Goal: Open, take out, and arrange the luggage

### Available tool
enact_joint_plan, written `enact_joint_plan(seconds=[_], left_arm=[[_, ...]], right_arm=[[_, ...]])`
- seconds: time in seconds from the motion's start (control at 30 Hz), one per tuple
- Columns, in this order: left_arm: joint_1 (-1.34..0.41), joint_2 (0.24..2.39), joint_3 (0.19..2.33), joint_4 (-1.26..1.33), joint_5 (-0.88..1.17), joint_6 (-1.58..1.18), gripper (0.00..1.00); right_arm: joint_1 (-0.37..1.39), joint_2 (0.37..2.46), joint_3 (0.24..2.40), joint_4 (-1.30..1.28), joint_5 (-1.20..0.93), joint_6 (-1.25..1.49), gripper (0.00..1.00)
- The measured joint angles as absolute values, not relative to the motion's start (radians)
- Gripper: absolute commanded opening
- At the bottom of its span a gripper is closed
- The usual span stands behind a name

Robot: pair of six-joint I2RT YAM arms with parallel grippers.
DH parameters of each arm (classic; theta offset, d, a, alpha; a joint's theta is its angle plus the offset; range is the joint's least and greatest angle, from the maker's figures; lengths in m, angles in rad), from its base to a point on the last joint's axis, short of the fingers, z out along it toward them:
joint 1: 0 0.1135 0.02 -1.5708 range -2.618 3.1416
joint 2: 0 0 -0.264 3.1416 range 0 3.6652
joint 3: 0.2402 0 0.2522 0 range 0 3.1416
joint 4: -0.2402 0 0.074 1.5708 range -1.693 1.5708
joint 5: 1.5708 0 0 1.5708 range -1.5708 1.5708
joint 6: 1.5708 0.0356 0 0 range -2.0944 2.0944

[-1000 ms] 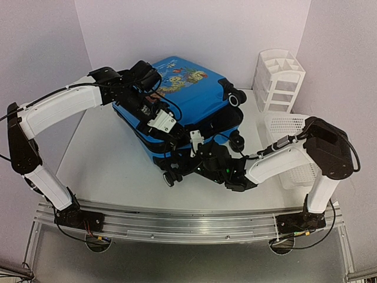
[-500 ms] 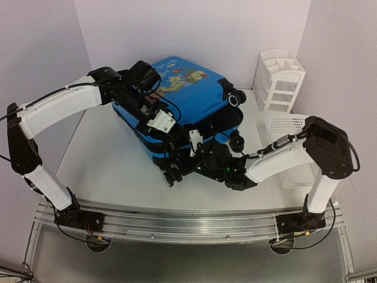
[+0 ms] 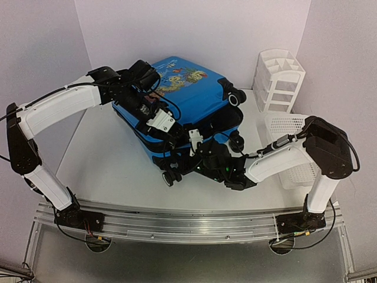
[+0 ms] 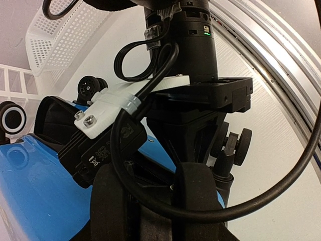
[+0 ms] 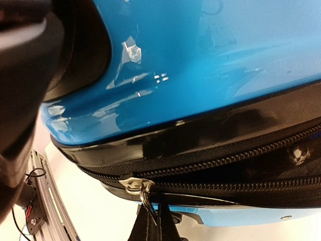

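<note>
The luggage [image 3: 191, 97] is a bright blue suitcase with a fish print, lying tilted at the back middle of the table. Its black zipper band [image 5: 235, 160] crosses the right wrist view under the blue shell [image 5: 200, 60]. My right gripper [image 5: 156, 223] is shut on the metal zipper pull that hangs from the silver slider [image 5: 131, 185], at the suitcase's near corner [image 3: 191, 158]. My left gripper [image 4: 155, 193] sits on the near left edge [image 3: 175, 140]. Its fingers [image 4: 113, 201] stand partly apart, with the suitcase's black edge between them.
A white organizer [image 3: 278, 79] stands at the back right, with a white perforated basket [image 3: 291, 150] in front of it by the right arm's elbow. Suitcase wheels [image 3: 237, 141] stick out toward the basket. A metal rail [image 3: 188, 219] runs along the near edge.
My right wrist has stayed in place at the suitcase's near edge. The left arm and the suitcase have not moved.
</note>
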State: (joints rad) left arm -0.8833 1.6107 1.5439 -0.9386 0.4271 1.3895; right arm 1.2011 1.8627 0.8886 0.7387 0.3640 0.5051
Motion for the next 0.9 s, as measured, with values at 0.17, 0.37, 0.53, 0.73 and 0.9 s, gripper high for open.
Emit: enact_joint_plan(seconds=[0.17, 0.37, 0.53, 0.73, 0.9], left_arm=[[-0.883, 1.607, 1.542, -0.935, 0.427, 1.380, 0.00], [-0.884, 1.540, 1.456, -0.862, 0.415, 1.342, 0.00], [-0.891, 1.484, 1.380, -0.780, 0.391, 1.279, 0.00], [-0.887, 1.457, 1.365, -0.710, 0.379, 1.173, 0.00], [-0.884, 1.454, 1.367, -0.693, 0.365, 1.119, 0.00]], right_arm=[[1.203, 1.865, 0.890, 0.746, 0.366, 0.482, 0.00], [1.235, 1.892, 0.890, 0.804, 0.438, 0.409, 0.00], [1.251, 1.912, 0.890, 0.855, 0.485, 0.374, 0.00], [1.280, 1.915, 0.897, 0.889, 0.570, 0.281, 0.00], [1.300, 1.923, 0.909, 0.900, 0.624, 0.218, 0.00]])
